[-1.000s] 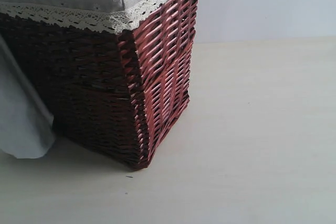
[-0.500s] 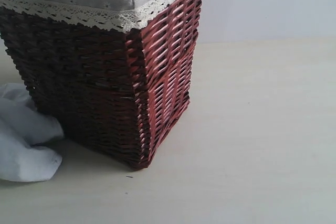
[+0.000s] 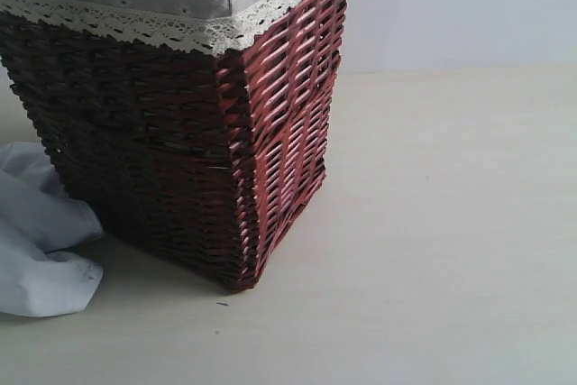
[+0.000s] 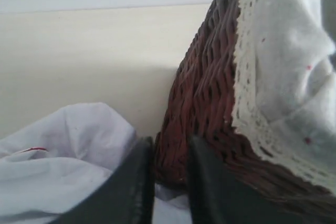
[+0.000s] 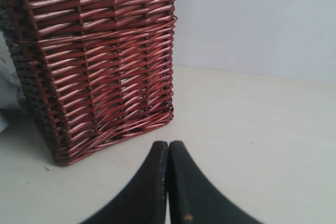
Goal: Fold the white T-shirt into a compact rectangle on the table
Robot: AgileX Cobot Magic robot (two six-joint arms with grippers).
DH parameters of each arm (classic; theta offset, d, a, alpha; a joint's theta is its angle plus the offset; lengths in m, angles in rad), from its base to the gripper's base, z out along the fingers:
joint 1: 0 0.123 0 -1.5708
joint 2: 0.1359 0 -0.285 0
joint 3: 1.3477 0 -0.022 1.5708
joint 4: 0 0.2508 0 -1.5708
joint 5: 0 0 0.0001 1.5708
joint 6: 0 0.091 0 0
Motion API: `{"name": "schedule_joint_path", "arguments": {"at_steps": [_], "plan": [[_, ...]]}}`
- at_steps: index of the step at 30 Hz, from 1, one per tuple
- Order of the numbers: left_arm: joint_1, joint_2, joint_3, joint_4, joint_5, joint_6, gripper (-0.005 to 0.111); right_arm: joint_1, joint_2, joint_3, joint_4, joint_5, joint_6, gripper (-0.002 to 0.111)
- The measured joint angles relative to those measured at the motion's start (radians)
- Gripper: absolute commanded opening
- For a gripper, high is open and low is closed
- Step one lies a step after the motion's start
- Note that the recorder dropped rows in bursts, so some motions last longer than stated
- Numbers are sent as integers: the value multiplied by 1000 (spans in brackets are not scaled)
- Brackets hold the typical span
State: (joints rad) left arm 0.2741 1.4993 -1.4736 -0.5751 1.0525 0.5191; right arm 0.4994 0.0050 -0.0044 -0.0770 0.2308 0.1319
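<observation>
A pale table (image 3: 433,223) meets a white wall (image 3: 451,6). At far left the white T-shirt (image 3: 41,250) lies crumpled, cut off, beside the wicker basket (image 3: 162,160). Only the left wrist view gives us its red trim (image 4: 34,149) and the left gripper (image 4: 170,142), jaws slightly apart; the right gripper (image 5: 168,148) is closed, empty.

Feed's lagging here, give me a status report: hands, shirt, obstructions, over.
Left hand part open by crumpled white T-shirt. Right hand shut, empty. Wicker basket close beside it on table.
</observation>
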Motion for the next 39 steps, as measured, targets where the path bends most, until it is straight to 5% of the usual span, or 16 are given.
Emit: {"name": "schedule_joint_path", "arguments": {"at_steps": [7, 12, 16, 20, 24, 29, 33, 39], "plan": [[13, -113, 227, -74, -96, 100, 0, 0, 0, 0, 0, -2, 0, 0], [-10, -192, 530, -514, -139, 434, 0, 0, 0, 0, 0, -2, 0, 0], [-133, -199, 731, -755, -171, 682, 0, 0, 0, 0, 0, -2, 0, 0], [-319, -186, 806, -986, -350, 918, 0, 0, 0, 0, 0, -2, 0, 0], [-520, -114, 772, -1140, -546, 1149, 0, 0, 0, 0, 0, -2, 0, 0], [-679, 66, 635, -1156, -645, 1219, 0, 0, 0, 0, 0, -2, 0, 0], [-739, 234, 454, -1146, -769, 1205, 0, 0, 0, 0, 0, -2, 0, 0], [-740, 423, 183, -1153, -891, 1181, 0, 0, 0, 0, 0, -2, 0, 0]]}}
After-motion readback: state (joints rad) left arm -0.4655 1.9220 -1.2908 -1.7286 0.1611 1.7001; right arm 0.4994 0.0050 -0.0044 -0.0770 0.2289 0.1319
